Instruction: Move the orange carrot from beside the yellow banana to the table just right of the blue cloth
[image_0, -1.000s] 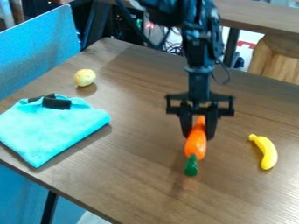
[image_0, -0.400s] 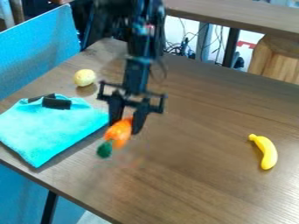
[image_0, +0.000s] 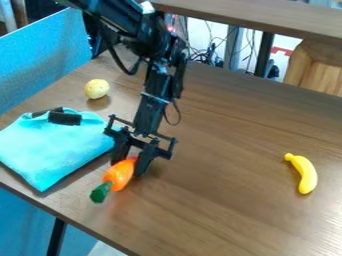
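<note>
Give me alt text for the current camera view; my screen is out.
A black gripper holds an orange toy carrot by its end away from the green top, over a brown table. At picture left lies a turquoise cloth with a black object on it, a pale yellow ball-like object beyond; at right, a yellow banana.

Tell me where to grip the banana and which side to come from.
Grip the banana around its thick middle, coming from above, one finger on each long side. It lies curved on the table, narrow across but long end to end; its thin stem, at the far end, would likely give less hold. The gripper holds the carrot.
</note>
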